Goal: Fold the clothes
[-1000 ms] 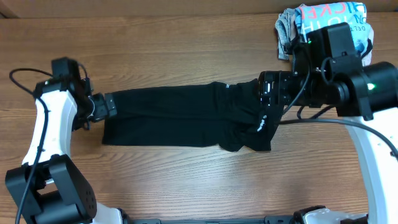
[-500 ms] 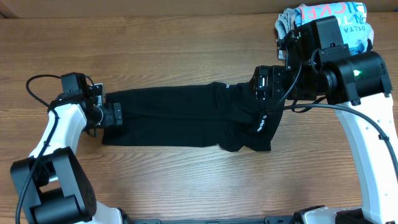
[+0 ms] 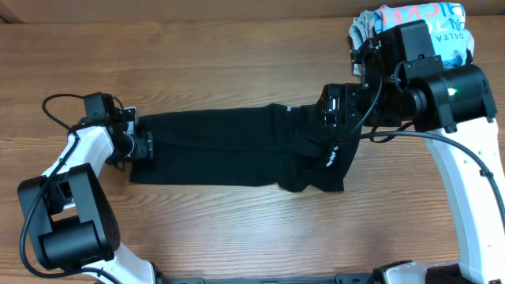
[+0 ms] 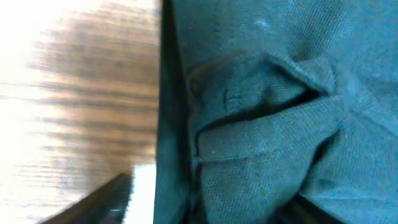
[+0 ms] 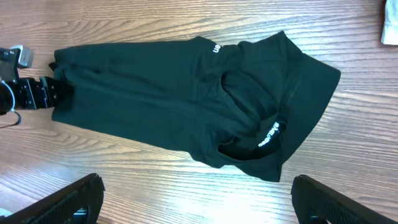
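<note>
While you are closing the left gripper (image 3: 144,147) on the bunched left edge of the black shirt (image 3: 229,150), the garment lies flat along the middle of the wooden table (image 3: 237,63), its long axis running left to right. Your right gripper (image 3: 338,112) hangs above the shirt's crumpled right end, fingers (image 5: 68,202) spread wide and holding nothing. A pile of folded clothes (image 3: 414,28) sits at the table's far right corner, behind the right arm
</note>
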You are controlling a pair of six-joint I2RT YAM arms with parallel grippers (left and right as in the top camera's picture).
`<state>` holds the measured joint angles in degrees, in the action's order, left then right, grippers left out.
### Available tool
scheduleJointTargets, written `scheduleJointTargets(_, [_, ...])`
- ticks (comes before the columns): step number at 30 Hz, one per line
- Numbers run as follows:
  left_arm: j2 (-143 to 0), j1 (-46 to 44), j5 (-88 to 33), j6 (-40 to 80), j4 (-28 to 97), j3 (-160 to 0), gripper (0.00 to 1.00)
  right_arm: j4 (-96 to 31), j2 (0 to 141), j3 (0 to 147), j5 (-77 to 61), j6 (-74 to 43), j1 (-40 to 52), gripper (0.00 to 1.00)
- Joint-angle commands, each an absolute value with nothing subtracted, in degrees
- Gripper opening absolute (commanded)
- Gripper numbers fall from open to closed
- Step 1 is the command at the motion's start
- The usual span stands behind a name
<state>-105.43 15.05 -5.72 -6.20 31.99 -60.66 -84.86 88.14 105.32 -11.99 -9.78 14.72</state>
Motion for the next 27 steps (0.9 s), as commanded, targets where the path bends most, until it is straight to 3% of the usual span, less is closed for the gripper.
scheduleJointTargets(1, [-111.1,14.6,-9.1,-6.6,32.5,-58.9,0.52,-84.5,88.3,104.9,-11.6,-9.0,15.0,1.0])
scheduleJointTargets(7, [-114.7,14.6,-9.0,-5.2,32.7,-58.9,0.25,-84.4,88.3,104.9,-11.6,-9.0,15.0,1.0])
scheduleJointTargets(10, [-116.6,14.7,-8.8,-4.6,32.7,-58.9,0.04,-84.4,88.3,104.9,-11.6,-9.0,15.0,1.0])
scheduleJointTargets(20, [-113.0,18.3,-8.3,-2.2,42.3,-69.5,0.04,-81.2,90.5,104.3,-11.6,-9.0,15.0,0.88])
scheduleJointTargets(22, [-111.8,18.7,-7.3,-2.9,46.5,-73.9,0.04,-79.8,91.0,102.6,-11.6,-9.0,15.0,0.75])
scheduleJointTargets(25, [-110.1,18.6,-7.6,-7.0,52.6,-80.9,0.04,-76.9,91.8,98.9,-11.6,-9.0,15.0,0.3])
scheduleJointTargets(26, [-109.5,18.3,-7.5,-8.3,55.0,-83.5,0.04,-75.4,92.1,97.1,-11.7,-9.2,15.0,0.18])
scheduleJointTargets(27, [-109.1,18.1,-7.5,-9.1,56.8,-85.4,0.04,-74.0,92.5,95.7,-11.8,-9.2,15.0,0.11])
